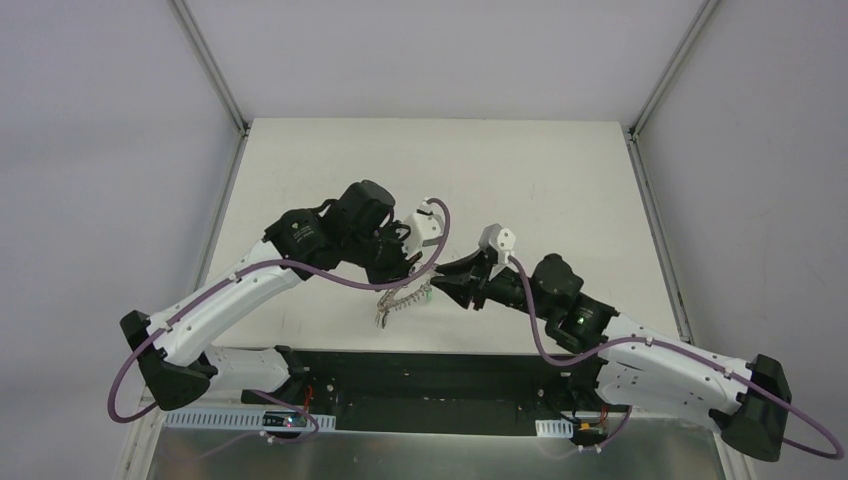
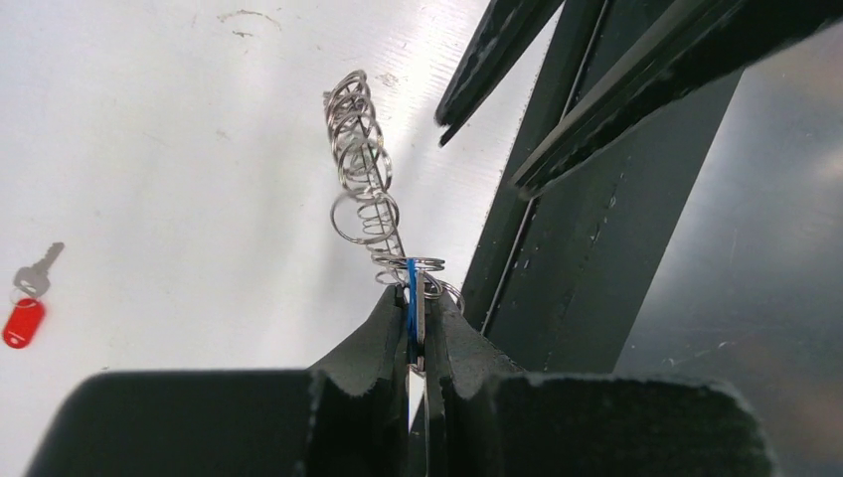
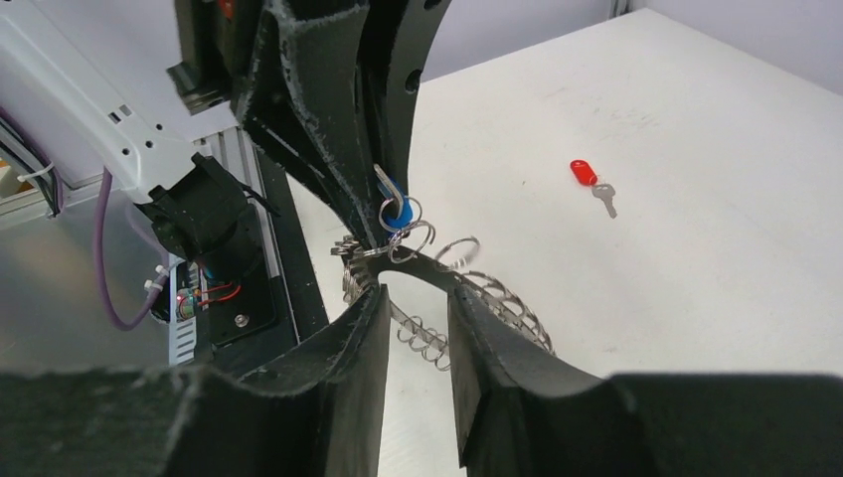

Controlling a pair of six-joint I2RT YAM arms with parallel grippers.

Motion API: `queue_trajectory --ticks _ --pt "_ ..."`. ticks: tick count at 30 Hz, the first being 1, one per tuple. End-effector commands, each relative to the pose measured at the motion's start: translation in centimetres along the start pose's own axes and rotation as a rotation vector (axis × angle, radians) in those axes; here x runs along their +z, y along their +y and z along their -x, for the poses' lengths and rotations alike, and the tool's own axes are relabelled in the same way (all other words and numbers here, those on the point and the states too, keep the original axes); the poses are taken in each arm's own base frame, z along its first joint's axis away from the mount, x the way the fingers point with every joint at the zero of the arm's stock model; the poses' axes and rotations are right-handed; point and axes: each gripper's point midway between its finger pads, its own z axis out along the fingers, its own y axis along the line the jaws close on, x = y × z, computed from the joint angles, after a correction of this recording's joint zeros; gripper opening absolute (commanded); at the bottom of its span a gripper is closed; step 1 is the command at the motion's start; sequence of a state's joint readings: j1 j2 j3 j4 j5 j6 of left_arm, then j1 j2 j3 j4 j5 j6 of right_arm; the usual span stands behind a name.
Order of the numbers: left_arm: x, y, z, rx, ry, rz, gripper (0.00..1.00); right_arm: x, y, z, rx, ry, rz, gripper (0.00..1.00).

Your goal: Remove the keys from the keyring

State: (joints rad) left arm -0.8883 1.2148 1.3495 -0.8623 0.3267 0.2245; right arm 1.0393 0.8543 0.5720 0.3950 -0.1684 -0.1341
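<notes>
The keyring (image 1: 398, 303) hangs in the air between my two grippers, well above the table. In the left wrist view it is edge-on, a row of silver wire loops (image 2: 362, 177). My left gripper (image 2: 418, 298) is shut on a blue-headed key (image 2: 411, 298) that still hangs from a loop on the ring. In the right wrist view the blue key (image 3: 397, 211) sits under the left fingers (image 3: 328, 129). My right gripper (image 3: 413, 298) is open. The dark ring rim (image 3: 437, 266) arcs across its fingertips, and a looped stretch crosses the gap. A red-headed key (image 3: 585, 174) lies loose on the table.
The red key also shows at the left in the left wrist view (image 2: 22, 320). The dark base rail (image 1: 420, 375) and a metal tray edge (image 1: 400, 450) run along the near edge of the white table (image 1: 540, 180), well below the ring.
</notes>
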Motion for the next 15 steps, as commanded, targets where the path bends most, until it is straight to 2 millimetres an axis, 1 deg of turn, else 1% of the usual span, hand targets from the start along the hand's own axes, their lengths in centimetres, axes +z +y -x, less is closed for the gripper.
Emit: queue_trajectory --ticks 1,4,8,11,15 --pt "-1.6 0.4 1.2 0.119 -0.067 0.027 0.00 -1.2 0.9 1.5 -0.075 -0.068 0.055 0.34" --pt "-1.9 -0.2 1.3 0.190 -0.087 -0.012 0.00 -1.5 1.7 1.1 -0.112 -0.062 0.104 0.32" --pt "-2.1 -1.5 1.0 0.340 -0.123 -0.097 0.00 -1.4 2.4 0.9 -0.158 -0.056 0.156 0.29" --pt "-2.3 -1.9 0.6 0.434 -0.143 -0.120 0.00 -1.1 2.4 1.1 -0.190 -0.062 0.165 0.28" --pt "-2.3 -2.2 0.2 0.497 -0.152 -0.137 0.00 -0.9 2.8 1.8 -0.242 -0.074 0.194 0.28"
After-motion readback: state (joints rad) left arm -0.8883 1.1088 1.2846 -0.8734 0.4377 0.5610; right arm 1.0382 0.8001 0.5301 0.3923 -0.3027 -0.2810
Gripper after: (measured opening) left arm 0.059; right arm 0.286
